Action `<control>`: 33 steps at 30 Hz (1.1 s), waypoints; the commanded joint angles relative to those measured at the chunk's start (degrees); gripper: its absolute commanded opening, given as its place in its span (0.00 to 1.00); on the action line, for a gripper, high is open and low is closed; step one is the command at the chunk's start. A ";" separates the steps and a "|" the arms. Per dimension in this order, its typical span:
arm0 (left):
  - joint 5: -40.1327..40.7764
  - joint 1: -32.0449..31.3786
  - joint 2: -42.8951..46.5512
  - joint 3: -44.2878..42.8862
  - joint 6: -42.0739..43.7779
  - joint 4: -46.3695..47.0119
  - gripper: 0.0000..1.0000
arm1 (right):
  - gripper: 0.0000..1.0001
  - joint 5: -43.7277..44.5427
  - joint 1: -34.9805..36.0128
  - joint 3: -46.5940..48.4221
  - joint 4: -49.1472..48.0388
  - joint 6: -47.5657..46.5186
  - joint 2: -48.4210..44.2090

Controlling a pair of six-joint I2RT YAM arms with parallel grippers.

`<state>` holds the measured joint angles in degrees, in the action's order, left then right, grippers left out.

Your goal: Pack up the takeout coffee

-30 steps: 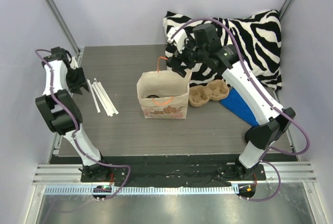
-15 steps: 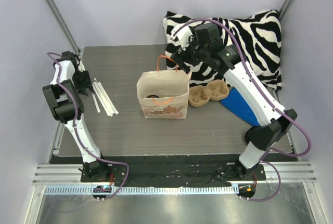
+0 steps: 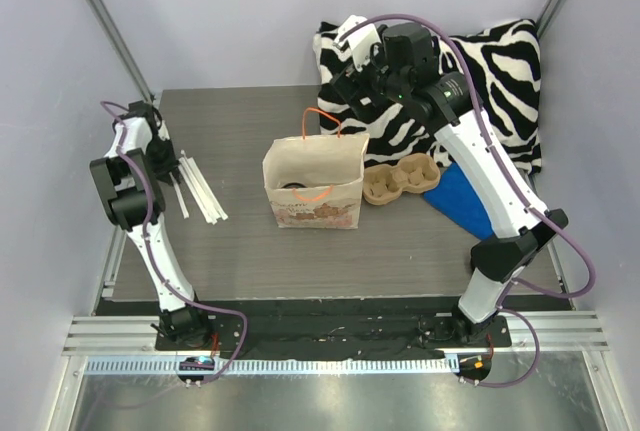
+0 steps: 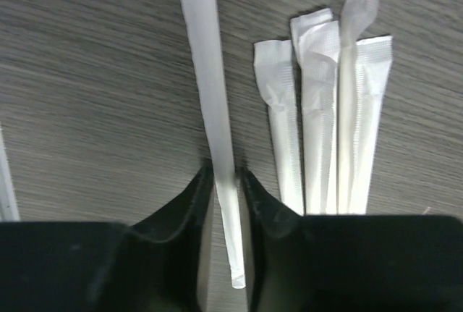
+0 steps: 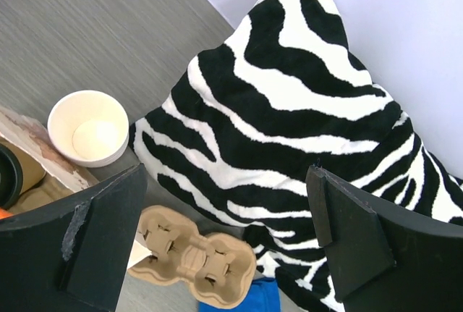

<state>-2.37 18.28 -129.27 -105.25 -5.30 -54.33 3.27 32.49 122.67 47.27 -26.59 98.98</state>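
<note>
**Top external.** Takeout coffee (image 3: 293, 186) sits inside the paper bag (image 3: 313, 191) at mid tabletop (image 3: 240, 251); its black lid shows through the open mouth. By my reading the cup is packed and the step in hand is adding a straw. Left arm is folded back on itself at the far-left edge, with the left gripper (image 3: 160, 156) pointed down at the wrapped straws (image 3: 200, 191). Right arm reaches high and forward, and the right gripper (image 3: 348, 101) hangs above the bag's far rim, near the orange handle. Cup carrier (image 3: 400, 181) lies right of the bag, against the zebra pillow (image 3: 480, 71).

**Left wrist.** Left gripper (image 4: 226, 189) straddles a single straw (image 4: 210, 87) that lies apart from the other four. Its fingers (image 4: 195, 203) are narrowed to the wrapper's edges. Cannot tell whether they already pinch it.

Next move calls for a firm pinch, a lift clear of the neighbouring straws, then a carry to the bag mouth.

**Right wrist.** Fingers (image 5: 79, 232) are spread wide, with nothing between them. Below are a lidless white cup (image 5: 88, 127), the carrier and the pillow. The coffee's lid (image 5: 6, 174) peeks in at the left edge.
</note>
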 commanded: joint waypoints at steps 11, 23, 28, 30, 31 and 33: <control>0.55 0.09 8.93 0.41 2.22 -4.20 0.00 | 0.99 -8.62 -0.15 6.00 -5.60 11.29 0.43; -26.27 -12.11 33.28 -6.98 8.64 -5.98 0.00 | 1.00 -19.78 -0.41 11.44 -9.73 20.94 2.71; -30.58 -22.58 44.80 -2.86 6.45 5.61 0.00 | 0.97 -30.23 -0.59 14.35 -16.49 29.12 3.50; -32.69 -25.21 46.73 -1.19 3.56 9.40 0.00 | 0.94 -32.96 -0.59 13.30 -20.26 33.85 2.80; -33.22 -26.10 47.79 -1.27 3.11 12.02 0.00 | 0.93 -34.89 -0.67 11.64 -24.46 35.54 2.36; -33.75 -28.38 48.59 -1.36 2.14 14.32 0.00 | 0.91 -35.17 -0.59 10.31 -28.18 38.88 1.83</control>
<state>-32.14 -7.73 -81.03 -108.07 0.10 -49.36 -25.28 32.01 134.23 31.53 2.33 103.11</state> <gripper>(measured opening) 0.013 0.926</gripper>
